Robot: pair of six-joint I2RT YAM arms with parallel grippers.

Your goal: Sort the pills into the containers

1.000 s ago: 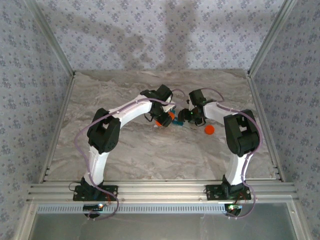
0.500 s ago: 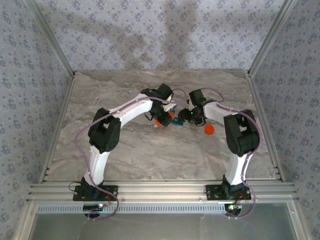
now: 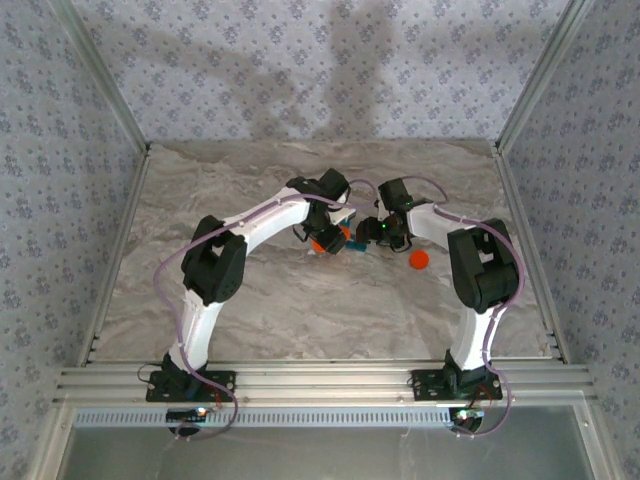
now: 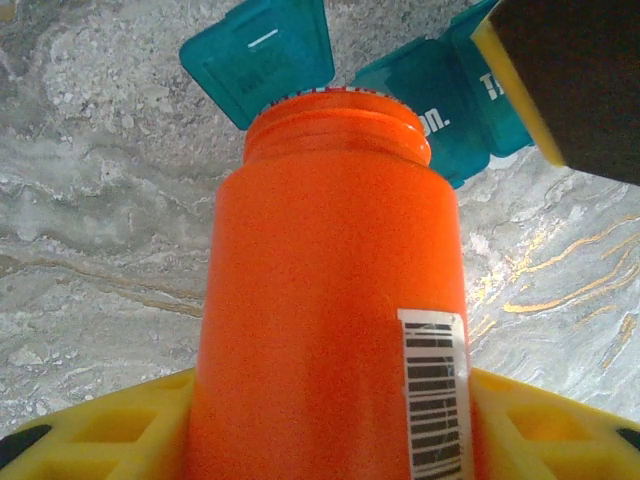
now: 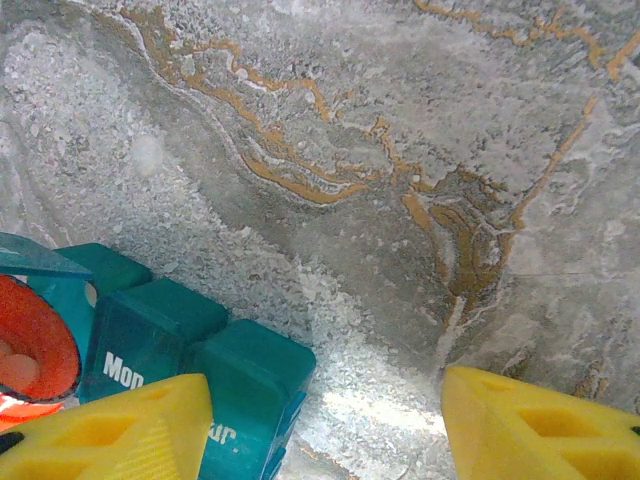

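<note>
Hardly anything has moved over the last second: my left arm's elbow has drifted a little to the right in the top view, while both wrists stay where they were, close together near the middle of the worktop [image 3: 250,310].

My left gripper [image 4: 325,420] is closed around the lower body of the orange bottle [image 4: 330,300], one yellow finger pressed against each side. The bottle has no cap on. It points away from my wrist, with its open mouth toward the pill organiser [image 4: 440,130].

This teal organiser lies on the worktop just past the bottle's mouth. One lid flap [image 4: 260,55] stands open, seen to the left of the mouth. The neighbouring compartments to the right have their lids down, with white lettering on them. From my right wrist I see the organiser's end at lower left, one lid reading "Mon", and the bottle's mouth right beside it.

My right gripper [image 5: 330,425] stands partly open and has hold of nothing. Its left finger is over the organiser's end, though I cannot tell whether it touches. Its right finger is well apart, over bare marbled worktop.

An orange cap [image 3: 419,260] lies by itself on the worktop, near my right arm.
</note>
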